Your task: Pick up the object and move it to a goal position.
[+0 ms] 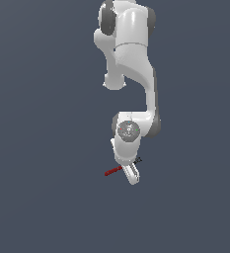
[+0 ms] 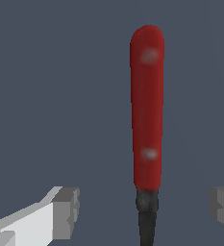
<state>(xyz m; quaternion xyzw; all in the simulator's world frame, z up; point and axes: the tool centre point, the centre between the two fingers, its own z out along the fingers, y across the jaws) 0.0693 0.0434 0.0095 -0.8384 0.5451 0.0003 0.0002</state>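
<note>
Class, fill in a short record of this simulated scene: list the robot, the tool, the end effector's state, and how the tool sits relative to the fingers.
robot: white Panda arm
tool: thin rod, red with black end
end effector: open
fingers: one on each side of the rod, neither touching it
rod position: black end lies between the fingers, red part extends beyond them
surface: plain dark grey floor

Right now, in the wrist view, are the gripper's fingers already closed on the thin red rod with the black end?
No: the fingers stand apart on either side of the thin red rod, with clear gaps between.
</note>
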